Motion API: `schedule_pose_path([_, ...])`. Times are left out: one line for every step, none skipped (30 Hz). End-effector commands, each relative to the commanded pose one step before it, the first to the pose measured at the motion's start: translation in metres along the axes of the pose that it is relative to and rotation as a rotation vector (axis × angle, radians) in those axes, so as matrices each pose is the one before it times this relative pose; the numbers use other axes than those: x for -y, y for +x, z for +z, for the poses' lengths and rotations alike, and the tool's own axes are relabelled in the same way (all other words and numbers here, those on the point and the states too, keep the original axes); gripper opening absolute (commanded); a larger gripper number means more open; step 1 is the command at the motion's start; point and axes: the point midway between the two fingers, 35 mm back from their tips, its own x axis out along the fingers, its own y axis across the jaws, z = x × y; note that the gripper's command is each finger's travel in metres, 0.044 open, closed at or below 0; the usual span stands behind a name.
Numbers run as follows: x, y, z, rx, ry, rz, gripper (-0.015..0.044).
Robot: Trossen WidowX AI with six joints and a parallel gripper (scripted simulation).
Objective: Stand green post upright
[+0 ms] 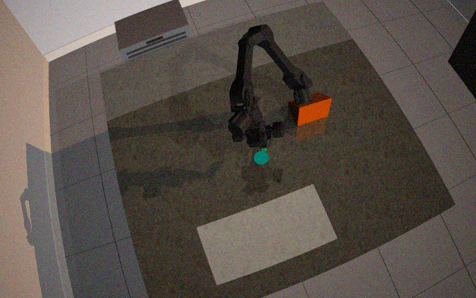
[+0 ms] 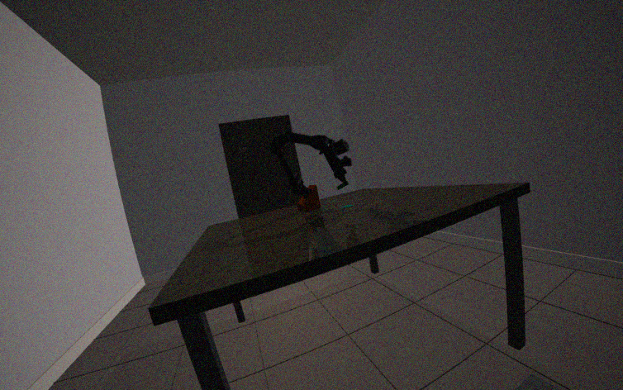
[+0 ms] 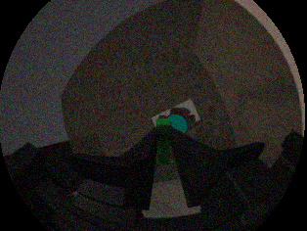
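From the top view, you have the gripper [image 1: 259,143] carried out over the table [image 1: 368,168], with a sliver of the green post [image 1: 263,149] showing just below it. The cyan circle [image 1: 261,158] lies just beyond that at 6 o'clock, nearly touching the post's visible end. The orange block [image 1: 310,108] sits well off at 2 o'clock.

From the exterior view, the gripper [image 2: 340,181] hangs clear above the table [image 2: 285,271], the post [image 2: 342,185] tilted rather than vertical at its tip, and the circle [image 2: 348,206] on the surface below, slightly toward 5 o'clock.

From the wrist view, the fingers are clamped on the post [image 3: 162,147], whose far end overlaps the circle [image 3: 176,123] at its left edge.

You appear to be in the carry step, close to lining up. Your next move likely calls for a small shift to centre over the circle, squaring the post to vertical, then lowering until its base meets the table before you let go.
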Motion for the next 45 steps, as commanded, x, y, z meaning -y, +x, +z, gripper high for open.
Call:
schedule_pose_path([-0.00067, 0.00097, 0.00008, 0.02603, -0.0056, 0.01505, 0.0023])
schedule_pose_path([0.00002, 0.00036, -0.00002, 0.00676, 0.0002, 0.00324, 0.0023])
schedule_pose_path([0.00002, 0.00035, -0.00002, 0.00678, 0.0001, 0.00319, 0.0023])
schedule_pose_path([0.00002, 0.00034, -0.00002, 0.0068, 0.0001, 0.00315, 0.0023])
schedule_pose_path([0.00003, 0.00033, -0.00002, 0.00682, 0.0001, 0.0031, 0.0023])
schedule_pose_path([0.00003, 0.00032, -0.00002, 0.00684, 0.0001, 0.00305, 0.0023])
schedule_pose_path([0.00003, 0.00032, -0.00002, 0.00687, 0.0001, 0.003, 0.0023])
schedule_pose_path([0.00003, 0.00031, -0.00002, 0.00689, 0.0, 0.00295, 0.0023])
schedule_pose_path([0.00003, 0.0003, -0.00003, 0.00691, 0.0, 0.0029, 0.0023])
schedule_pose_path([0.00004, 0.00029, -0.00003, 0.00693, 0.0, 0.00285, 0.0023])
schedule_pose_path([0.00004, 0.00028, -0.00003, 0.00695, 0.0, 0.0028, 0.0023])
schedule_pose_path([0.00004, 0.00028, -0.00003, 0.00697, 0.0, 0.00275, 0.0023])
schedule_pose_path([0.00004, 0.00027, -0.00003, 0.00699, -0.0001, 0.0027, 0.0023])
schedule_pose_path([0.00005, 0.00026, -0.00003, 0.007, -0.0001, 0.00265, 0.0023])
schedule_pose_path([0.00005, 0.00025, -0.00003, 0.00702, -0.0001, 0.0026, 0.0023])
schedule_pose_path([0.00005, 0.00024, -0.00003, 0.00704, -0.0001, 0.00255, 0.0023])
schedule_pose_path([0.00005, 0.00023, -0.00003, 0.00706, -0.0001, 0.0025, 0.0023])
schedule_pose_path([0.00005, 0.00023, -0.00003, 0.00708, -0.0002, 0.00245, 0.0023])
schedule_pose_path([0.00005, 0.00022, -0.00003, 0.00709, -0.0002, 0.0024, 0.0023])
schedule_pose_path([0.00006, 0.00021, -0.00003, 0.00711, -0.0002, 0.00235, 0.0023])
schedule_pose_path([0.00006, 0.0002, -0.00003, 0.00713, -0.0002, 0.0023, 0.0023])
schedule_pose_path([0.00006, 0.00019, -0.00003, 0.00714, -0.0003, 0.00225, 0.0023])
schedule_pose_path([0.00006, 0.00018, -0.00003, 0.00716, -0.0003, 0.0022, 0.0023])
schedule_pose_path([0.00006, 0.00018, -0.00003, 0.00717, -0.0003, 0.00215, 0.0023])
schedule_pose_path([0.00006, 0.00017, -0.00003, 0.00719, -0.0003, 0.0021, 0.0023])
schedule_pose_path([0.00006, 0.00016, -0.00004, 0.0072, -0.0004, 0.00205, 0.0023])
schedule_pose_path([0.00007, 0.00015, -0.00004, 0.00722, -0.0004, 0.002, 0.0023])
schedule_pose_path([0.00007, 0.00014, -0.00004, 0.00723, -0.0004, 0.00195, 0.0023])
schedule_pose_path([0.00007, 0.00013, -0.00004, 0.00724, -0.0004, 0.0019, 0.0023])
schedule_pose_path([0.00007, 0.00013, -0.00004, 0.00726, -0.0004, 0.00185, 0.0023])
schedule_pose_path([0.00007, 0.00012, -0.00004, 0.00727, -0.0005, 0.0018, 0.0023])
schedule_pose_path([0.00007, 0.00011, -0.00004, 0.00728, -0.0005, 0.00175, 0.0023])
schedule_pose_path([0.00007, 0.0001, -0.00004, 0.00729, -0.0005, 0.0017, 0.0023])
schedule_pose_path([0.00007, 0.00009, -0.00004, 0.0073, -0.0005, 0.00165, 0.0023])
schedule_pose_path([0.00007, 0.00009, -0.00004, 0.00732, -0.0006, 0.0016, 0.0023])
schedule_pose_path([0.00007, 0.00008, -0.00004, 0.00733, -0.0006, 0.00154, 0.0023])
schedule_pose_path([0.00008, 0.00007, -0.00004, 0.00734, -0.0006, 0.00149, 0.0023])
schedule_pose_path([0.00008, 0.00006, -0.00004, 0.00735, -0.0006, 0.00144, 0.0023])
schedule_pose_path([0.00008, 0.00005, -0.00004, 0.00736, -0.0007, 0.00139, 0.0023])
schedule_pose_path([0.00008, 0.00004, -0.00004, 0.00737, -0.0007, 0.00134, 0.0023])
schedule_pose_path([0.00008, 0.00004, -0.00004, 0.00737, -0.0007, 0.00129, 0.0023])
schedule_pose_path([0.00008, 0.00003, -0.00004, 0.00738, -0.0007, 0.00124, 0.0023])
schedule_pose_path([0.00008, 0.00002, -0.00004, 0.00739, -0.0008, 0.00119, 0.0023])
schedule_pose_path([0.00008, 0.00001, -0.00004, 0.0074, -0.0008, 0.00114, 0.0023])
schedule_pose_path([0.00008, 0.0, -0.00004, 0.00741, -0.0008, 0.00109, 0.0023])
